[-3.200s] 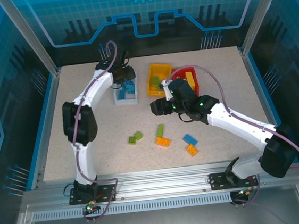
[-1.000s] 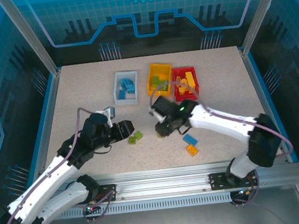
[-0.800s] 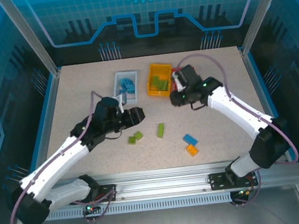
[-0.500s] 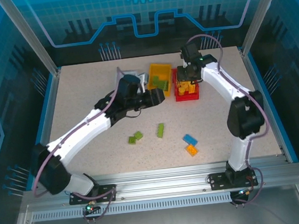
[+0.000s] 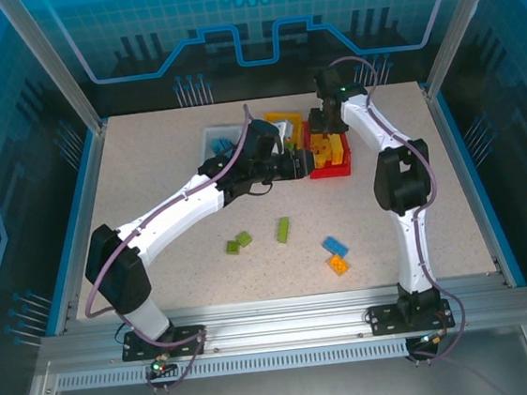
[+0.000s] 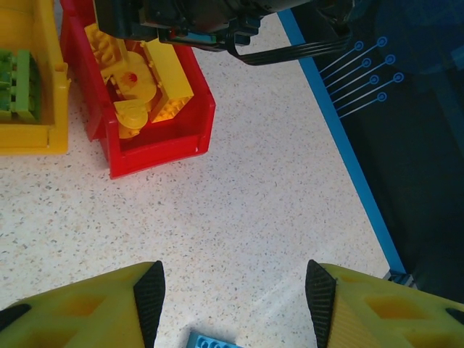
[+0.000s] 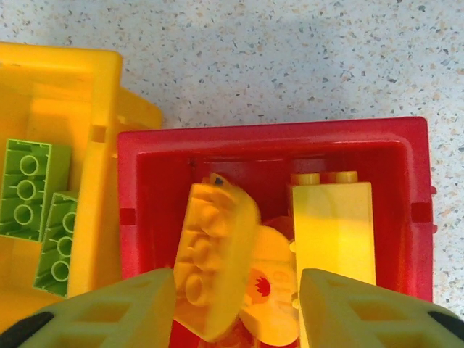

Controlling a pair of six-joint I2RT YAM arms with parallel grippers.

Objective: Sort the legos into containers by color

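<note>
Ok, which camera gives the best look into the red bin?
The right wrist view: it looks straight down into the red bin, its yellow bricks clear. The left wrist view shows the bin slanted, far end under the right arm. The top view shows the bin small.

- I count three bins at the far side: white bin (image 5: pixel 209 139), yellow bin (image 5: pixel 283 119), red bin (image 5: pixel 330 169).
- Loose on the table (image 5: pixel 451 187) nearer me, five legos: darker green brick (image 5: pixel 233 248), lighter green brick (image 5: pixel 245 239), long green brick (image 5: pixel 284 230), blue brick (image 5: pixel 335 246), orange brick (image 5: pixel 338 265).
- Yellow bin: I make out two green bricks (image 7: pixel 25 190).
- Red bin: three yellow pieces (image 7: pixel 333 232) I can tell apart.
- White bin: blue pieces (image 5: pixel 223 146), too hidden for me to count.
</note>
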